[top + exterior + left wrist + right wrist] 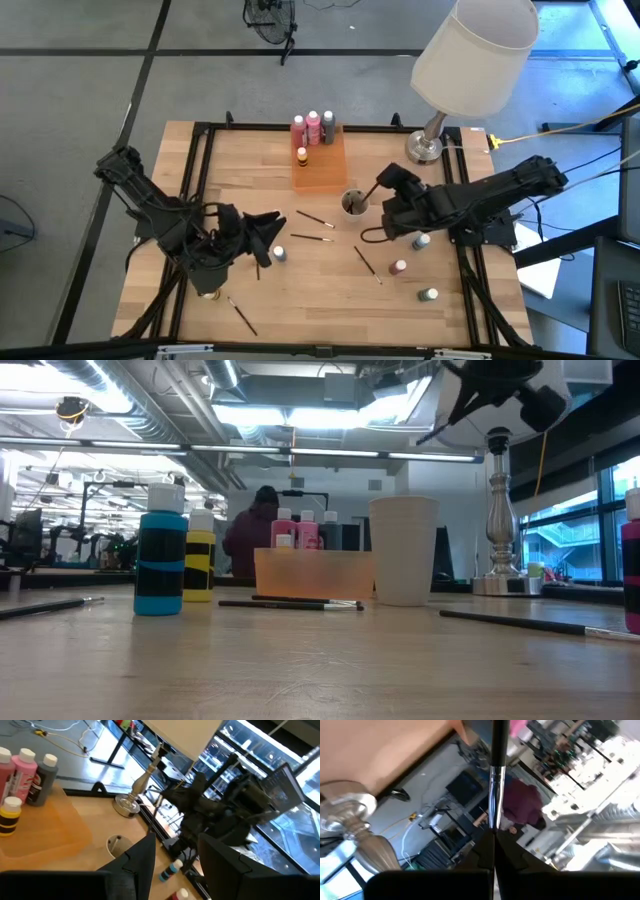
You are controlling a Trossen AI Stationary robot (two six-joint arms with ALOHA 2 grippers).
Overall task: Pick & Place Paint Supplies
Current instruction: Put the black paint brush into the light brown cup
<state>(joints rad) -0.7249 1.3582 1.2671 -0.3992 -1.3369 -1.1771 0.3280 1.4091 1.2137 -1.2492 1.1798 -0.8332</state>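
Note:
My right gripper [383, 186] is shut on a thin dark-handled paintbrush [496, 780] just right of the small round cup [352, 203]. The brush's free end points toward the cup. My left gripper [180, 880] stands open with nothing between its fingers, at the table's left [262, 236], beside a blue bottle [280, 254]. Pink and grey bottles [314, 126] and a yellow one [302, 157] stand upright on the orange tray [325, 170]. More brushes [315, 218] [366, 262] and bottles [399, 268] [429, 295] lie on the wood. My right gripper pinches the brush between its two fingers at the silver ferrule end [493, 822]. The brush runs on forward along the fingers, its dark handle [500, 740] leading. It is lifted clear of the table and slants down toward the cup from the table's right.
A tall lamp [470, 60] with a silver base [425, 148] stands at the far right corner. A black frame [200, 180] runs along the table's edges. One brush [240, 315] lies near the front left. A person in dark red [258, 530] is in the room behind.

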